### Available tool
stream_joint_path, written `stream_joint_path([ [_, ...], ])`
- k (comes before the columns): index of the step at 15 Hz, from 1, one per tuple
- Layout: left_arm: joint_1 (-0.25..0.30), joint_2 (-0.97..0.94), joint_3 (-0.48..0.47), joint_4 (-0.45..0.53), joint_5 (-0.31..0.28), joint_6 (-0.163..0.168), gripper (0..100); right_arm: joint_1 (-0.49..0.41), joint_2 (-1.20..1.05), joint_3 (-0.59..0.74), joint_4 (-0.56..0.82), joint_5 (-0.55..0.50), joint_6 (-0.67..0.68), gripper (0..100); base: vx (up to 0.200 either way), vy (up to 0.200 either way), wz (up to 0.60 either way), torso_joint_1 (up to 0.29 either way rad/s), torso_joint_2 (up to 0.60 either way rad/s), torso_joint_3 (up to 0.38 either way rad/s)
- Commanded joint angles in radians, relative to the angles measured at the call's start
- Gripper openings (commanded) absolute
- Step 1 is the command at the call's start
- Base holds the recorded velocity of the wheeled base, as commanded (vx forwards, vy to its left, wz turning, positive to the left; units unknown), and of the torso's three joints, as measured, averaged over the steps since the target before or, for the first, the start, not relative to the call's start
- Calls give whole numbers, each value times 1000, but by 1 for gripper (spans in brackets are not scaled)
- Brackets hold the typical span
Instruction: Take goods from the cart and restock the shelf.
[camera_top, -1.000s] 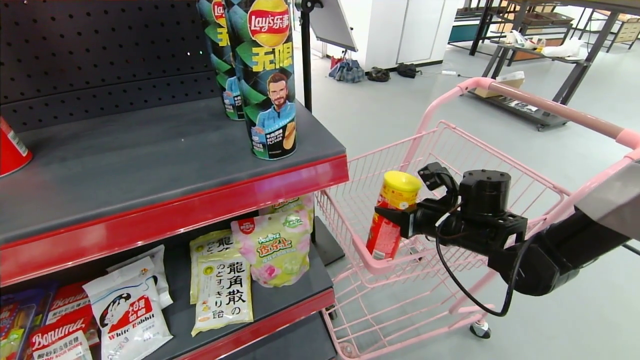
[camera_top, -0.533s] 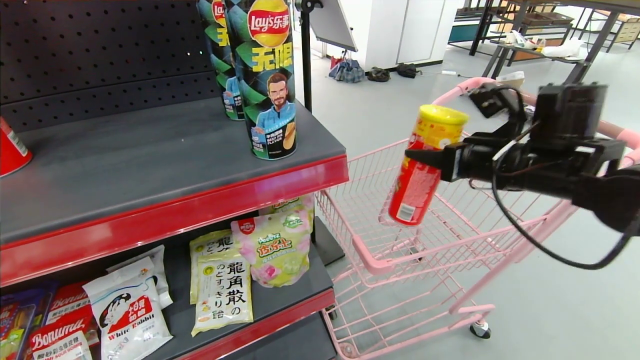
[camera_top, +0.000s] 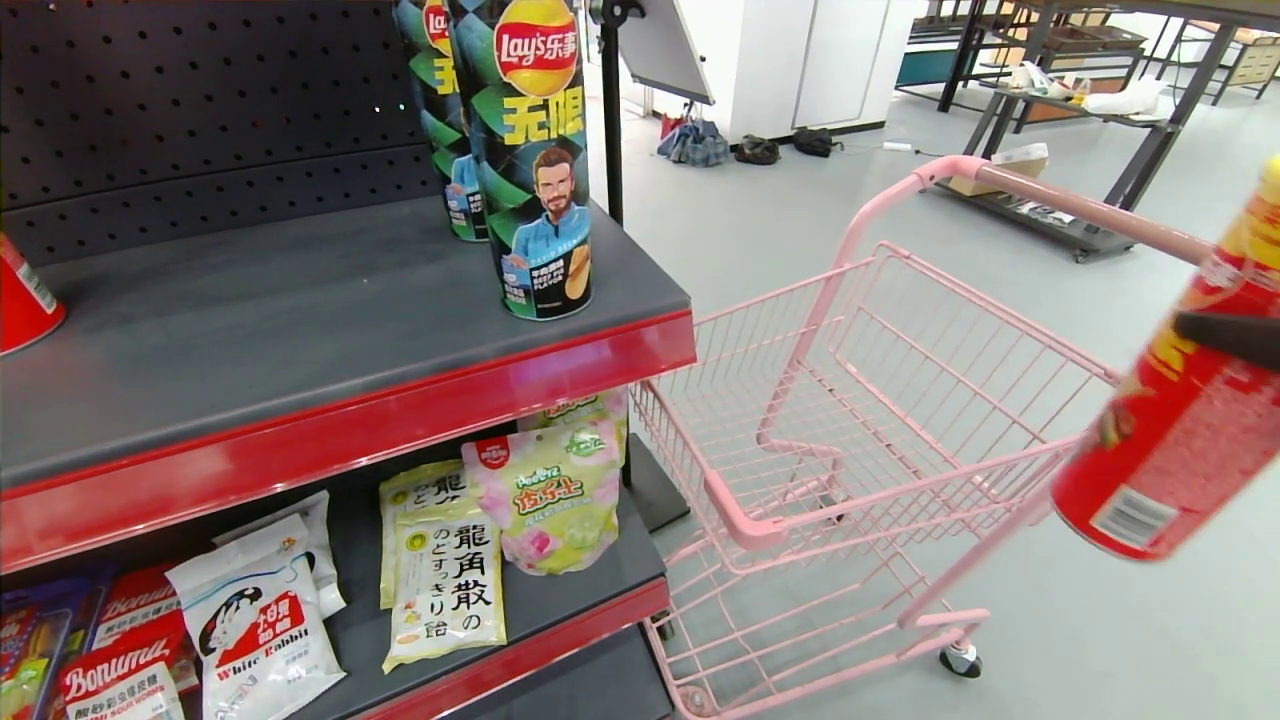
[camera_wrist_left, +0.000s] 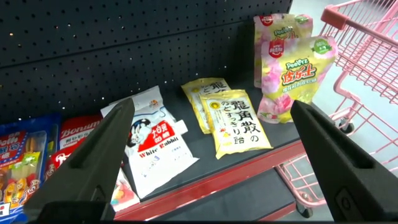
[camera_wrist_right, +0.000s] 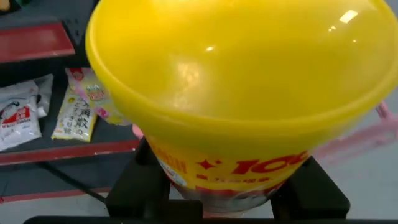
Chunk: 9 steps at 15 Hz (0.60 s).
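Head camera overlooks shelf (camera_top: 300, 300) and cart (camera_top: 1090, 212); wrist cameras face its lower tier (camera_wrist_left: 283, 130) (shared).

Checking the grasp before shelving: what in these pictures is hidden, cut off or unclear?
- Head view: the can loses its top to the right edge.
- Right wrist view: the lid covers how the right claw grips.
- Head view: the left edge cuts the red item on the top shelf; kind unclear.
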Motion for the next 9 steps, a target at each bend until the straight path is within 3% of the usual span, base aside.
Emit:
stream_joint_path([
  [1, 0, 0, 0, 0, 0, -1, 100, -82, -286, 140, 112, -20, -7, 0, 0, 0, 0, 0, 0, 0],
  [6, 0, 0, 0, 0, 0, -1, 100, -87, -358, 228, 114, -20, -8, 0, 0, 0, 0, 0, 0, 0],
  [9, 0, 0, 0, 0, 0, -1, 100, -87, -358, 237, 114, -20, -8, 0, 0, 0, 0, 59, -269, -193],
])
